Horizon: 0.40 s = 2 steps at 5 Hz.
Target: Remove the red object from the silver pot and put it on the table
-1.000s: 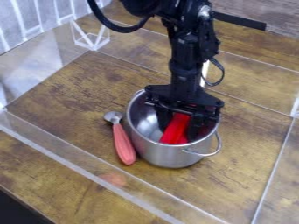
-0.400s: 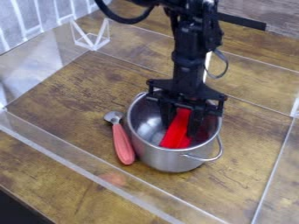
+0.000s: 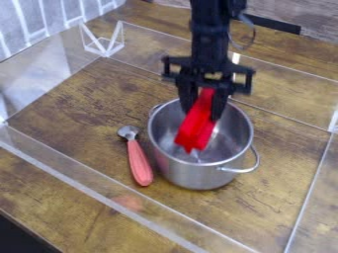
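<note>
While gripper (image 3: 203,97) grips red object (image 3: 200,121) (tilted), pot (image 3: 203,148) sits below.

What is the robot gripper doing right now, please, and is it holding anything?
Gripper: closed on the red blocky piece, above the silver pot.

Black arm comes down from above the gripper (image 3: 204,97). Gripper points downward, jaws closed on something between them.
</note>
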### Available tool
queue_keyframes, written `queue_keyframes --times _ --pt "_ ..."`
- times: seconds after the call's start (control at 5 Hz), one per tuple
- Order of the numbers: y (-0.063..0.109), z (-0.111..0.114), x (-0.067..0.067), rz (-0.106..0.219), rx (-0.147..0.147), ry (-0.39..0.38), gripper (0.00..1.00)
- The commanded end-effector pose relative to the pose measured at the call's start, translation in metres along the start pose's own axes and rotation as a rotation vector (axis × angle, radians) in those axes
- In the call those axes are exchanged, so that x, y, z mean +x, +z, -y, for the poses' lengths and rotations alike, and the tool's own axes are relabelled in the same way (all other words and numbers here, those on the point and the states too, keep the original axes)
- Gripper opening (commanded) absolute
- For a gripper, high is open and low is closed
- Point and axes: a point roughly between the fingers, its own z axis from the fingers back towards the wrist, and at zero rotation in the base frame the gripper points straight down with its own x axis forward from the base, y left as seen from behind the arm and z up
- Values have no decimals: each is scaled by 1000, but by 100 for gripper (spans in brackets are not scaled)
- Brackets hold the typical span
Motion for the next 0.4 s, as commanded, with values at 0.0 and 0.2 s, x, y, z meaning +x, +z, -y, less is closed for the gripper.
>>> queue_keyframes --times 0.0,0.2 --pt "63 -16 15 136 -56 39 0" --pt "69 -35 11 136 -37 26 0"
